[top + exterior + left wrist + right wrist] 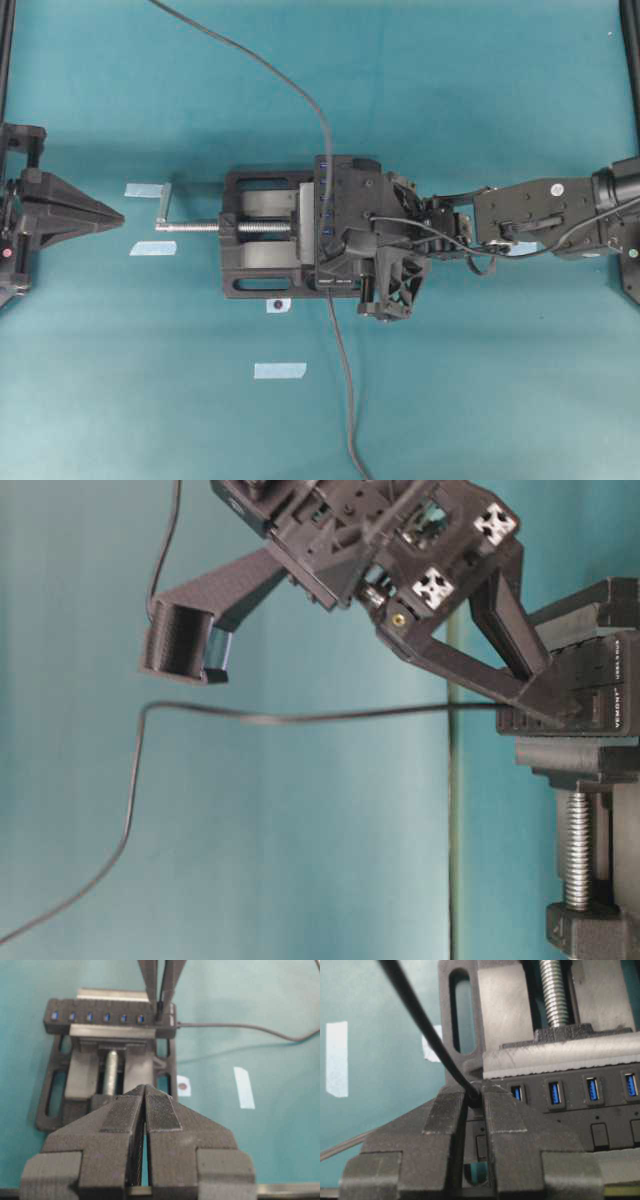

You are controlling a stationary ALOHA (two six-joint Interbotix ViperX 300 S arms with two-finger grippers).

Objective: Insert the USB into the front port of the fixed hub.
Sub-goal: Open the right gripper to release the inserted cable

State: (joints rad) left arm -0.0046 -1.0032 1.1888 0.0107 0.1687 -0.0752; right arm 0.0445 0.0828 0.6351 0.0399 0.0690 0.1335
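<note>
The right pincer [475,1110] is nearly closed, its fingers [445,1120] clamped on the USB [474,1096], whose cable [420,1020] runs up and away between them. The plug sits at the end socket of the hub [580,1110], at the row's end beside the blue sockets [555,1093]. The hub lies gripped in the vise [520,1005], whose screw [554,990] shows behind. Well apart on the teal counter [500,380], the left pincer [145,1110] is closed and empty, facing the vise.

Right hand [475,1110] reaches toward centre, fingers pinched nearly together; left hand [145,1091] closed, held back.
</note>
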